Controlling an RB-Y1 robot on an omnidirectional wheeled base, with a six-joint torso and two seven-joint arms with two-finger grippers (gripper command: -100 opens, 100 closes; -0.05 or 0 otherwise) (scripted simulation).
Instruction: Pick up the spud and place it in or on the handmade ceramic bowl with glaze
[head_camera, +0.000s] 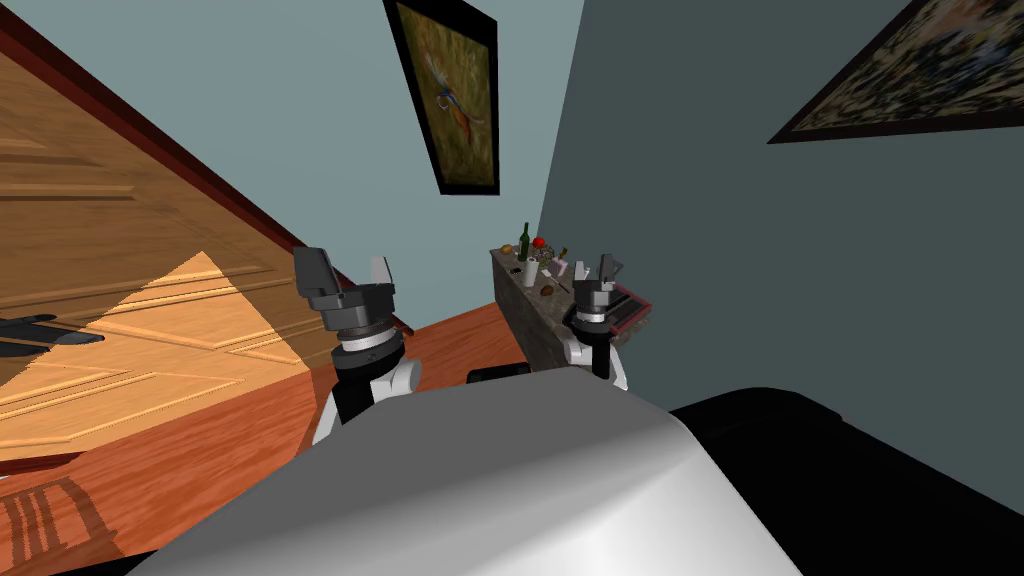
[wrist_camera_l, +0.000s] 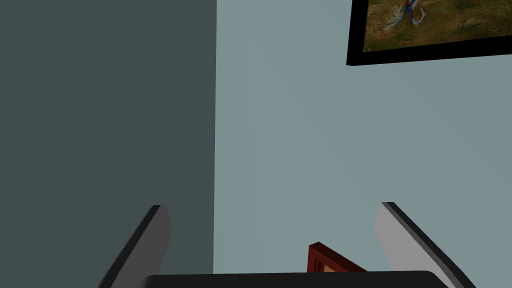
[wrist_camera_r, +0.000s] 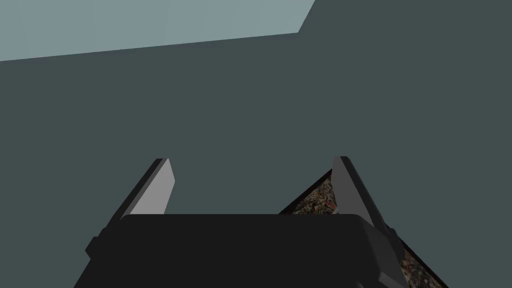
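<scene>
Grippers both stood spread and empty, the left gripper (head_camera: 345, 263) and right gripper (head_camera: 595, 266) raised toward the walls. A small brown lump, likely the spud (head_camera: 547, 291), lay on the counter (head_camera: 533, 325) ahead, well apart from either hand, near a bottle (head_camera: 524, 240) and other small things. I could not pick out the bowl among them. By my judgement nothing was done yet: approach, grasp, carry and placing were all left.

Far table (head_camera: 533, 328) by dark wall: green bottle (head_camera: 524, 240), white cup (head_camera: 530, 272), brown spud (head_camera: 547, 291) nearer. Left gripper (head_camera: 347, 270) & right gripper (head_camera: 596, 268) raised, fingers apart.
</scene>
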